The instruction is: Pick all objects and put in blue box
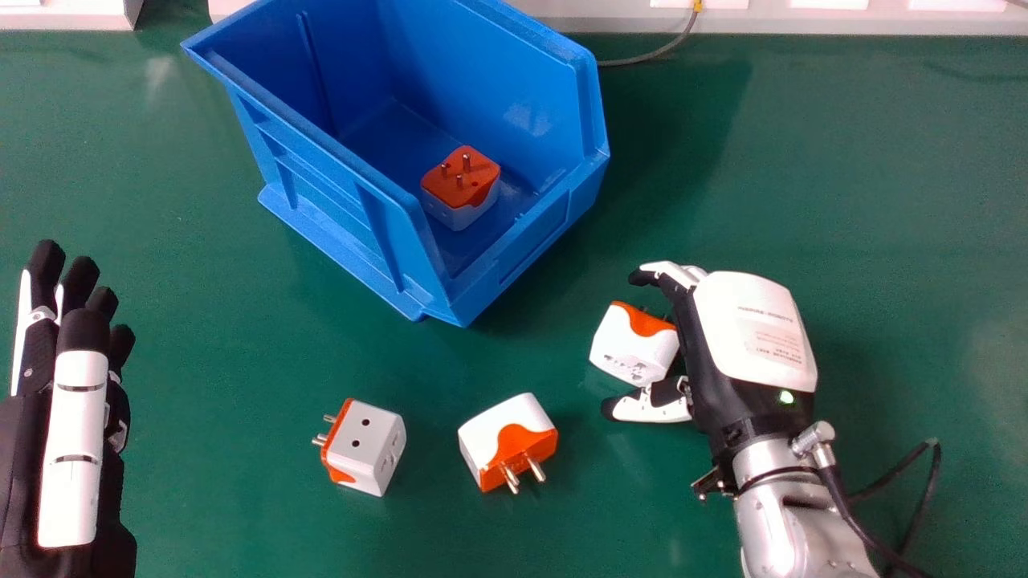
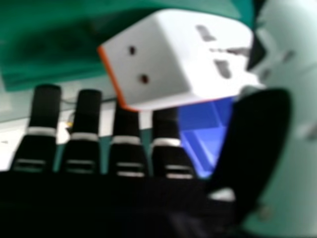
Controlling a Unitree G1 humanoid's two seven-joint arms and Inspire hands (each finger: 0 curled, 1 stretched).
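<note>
Three plug adapters (image 1: 510,441) lay on the worktop (image 1: 241,361), with a fourth adapter (image 1: 462,193) inside the blue box (image 1: 534,233). Grasping seemed the step in hand: the right robot hand (image 1: 747,333) was wide, the rightmost adapter (image 1: 634,345) between fingers and thumb. Next, it needed to close firmly, then lift. The left robot hand (image 1: 80,401) lay idle at the head view's left.

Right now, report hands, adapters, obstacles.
Right hand open around one adapter; left hand open, left edge. Two adapters elsewhere on table, one inside blue box. Box wall likely to clear.
</note>
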